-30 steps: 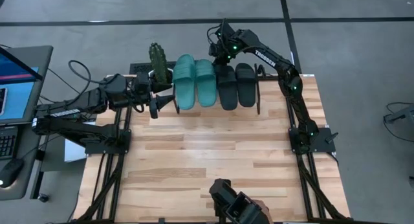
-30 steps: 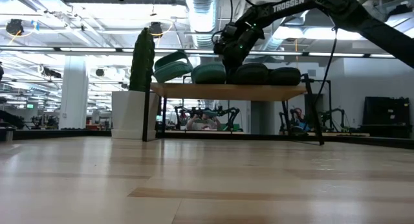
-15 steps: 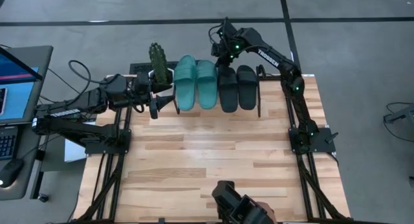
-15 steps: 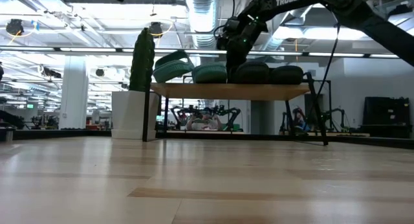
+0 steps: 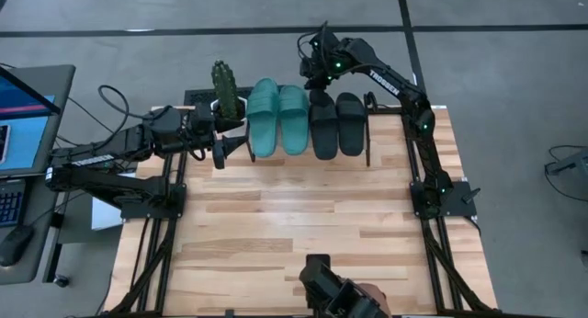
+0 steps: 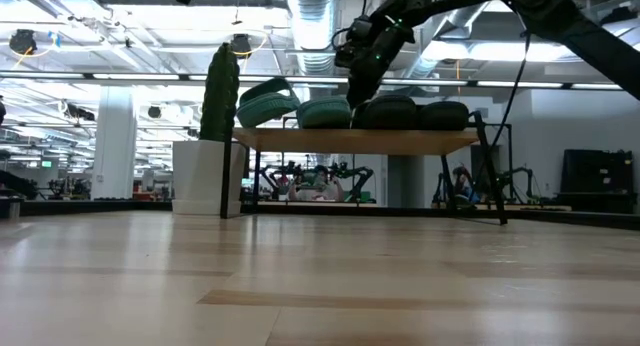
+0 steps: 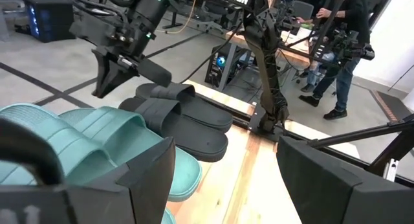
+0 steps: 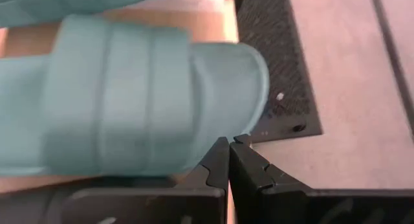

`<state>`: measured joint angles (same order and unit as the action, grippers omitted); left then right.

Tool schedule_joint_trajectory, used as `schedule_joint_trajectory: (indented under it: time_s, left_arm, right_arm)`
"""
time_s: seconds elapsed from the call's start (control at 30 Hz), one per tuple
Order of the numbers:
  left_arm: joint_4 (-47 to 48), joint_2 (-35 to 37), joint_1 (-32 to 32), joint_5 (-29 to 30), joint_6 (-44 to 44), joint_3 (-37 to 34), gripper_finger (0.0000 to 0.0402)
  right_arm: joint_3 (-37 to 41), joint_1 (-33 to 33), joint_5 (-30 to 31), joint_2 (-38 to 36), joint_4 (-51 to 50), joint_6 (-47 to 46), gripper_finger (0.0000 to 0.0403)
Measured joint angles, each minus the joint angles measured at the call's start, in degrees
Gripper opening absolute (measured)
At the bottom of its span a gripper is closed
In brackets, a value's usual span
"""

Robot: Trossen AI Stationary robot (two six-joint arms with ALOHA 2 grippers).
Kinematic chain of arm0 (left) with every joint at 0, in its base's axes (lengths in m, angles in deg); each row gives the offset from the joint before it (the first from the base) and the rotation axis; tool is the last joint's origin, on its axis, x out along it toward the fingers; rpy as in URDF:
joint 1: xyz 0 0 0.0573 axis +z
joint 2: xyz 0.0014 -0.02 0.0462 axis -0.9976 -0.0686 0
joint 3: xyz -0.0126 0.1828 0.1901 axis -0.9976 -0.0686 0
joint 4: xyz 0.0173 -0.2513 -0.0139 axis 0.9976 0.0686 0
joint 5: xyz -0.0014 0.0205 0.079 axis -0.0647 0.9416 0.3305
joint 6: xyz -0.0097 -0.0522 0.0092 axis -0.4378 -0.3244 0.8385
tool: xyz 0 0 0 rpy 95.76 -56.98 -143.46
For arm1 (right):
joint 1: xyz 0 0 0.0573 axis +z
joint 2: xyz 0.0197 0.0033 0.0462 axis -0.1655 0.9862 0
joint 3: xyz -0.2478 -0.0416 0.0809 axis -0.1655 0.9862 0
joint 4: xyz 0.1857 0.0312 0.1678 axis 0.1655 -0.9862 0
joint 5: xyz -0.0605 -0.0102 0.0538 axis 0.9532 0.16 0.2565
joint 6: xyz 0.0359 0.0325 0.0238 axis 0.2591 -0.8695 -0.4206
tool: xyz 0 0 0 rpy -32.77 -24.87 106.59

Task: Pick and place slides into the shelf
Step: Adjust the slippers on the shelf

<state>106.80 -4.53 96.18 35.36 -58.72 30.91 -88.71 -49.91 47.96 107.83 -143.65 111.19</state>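
Observation:
All the slides lie side by side on the shelf (image 6: 350, 139) at the table's far edge: two teal slides (image 5: 278, 118) (image 7: 84, 146) on the left, two black slides (image 5: 335, 122) (image 7: 187, 123) on the right. My right gripper (image 5: 315, 72) (image 6: 356, 84) (image 8: 229, 143) hovers shut over their far ends, between the inner teal slide (image 8: 129, 101) and the neighbouring black one, holding nothing. My left gripper (image 5: 223, 151) (image 7: 226, 185) waits open, high at the shelf's left end.
A tall green cactus (image 5: 223, 84) (image 6: 220, 86) in a white pot (image 6: 203, 176) stands at the shelf's left far corner. A dark mat (image 8: 278, 68) lies on the floor beyond the shelf. The wooden tabletop (image 5: 303, 217) stretches toward the near edge. People stand in the room behind (image 7: 343, 49).
My right gripper has risen from the slides' level and drawn slightly toward the far edge, now standing clear above them. The slides stay in their row on the shelf.

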Motion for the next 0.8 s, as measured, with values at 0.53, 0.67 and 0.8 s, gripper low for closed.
schedule_joint_trajectory:
  time_s: [0.53,0.67,0.8]
  left_arm:
    - [0.0,0.0,0.0,0.15,0.0,0.0,0.0256]
    - [0.0,0.0,0.0,0.15,-0.02,0.0,0.0256]
    - [0.0,0.0,0.0,0.14,-0.03,0.0,0.0256]
  right_arm:
    - [0.04,0.28,-3.46,0.13,2.25,0.61,0.0]
    - [0.34,0.28,-4.66,0.13,1.14,1.47,0.0]
    - [1.07,0.61,-4.68,0.33,0.79,1.52,0.0]
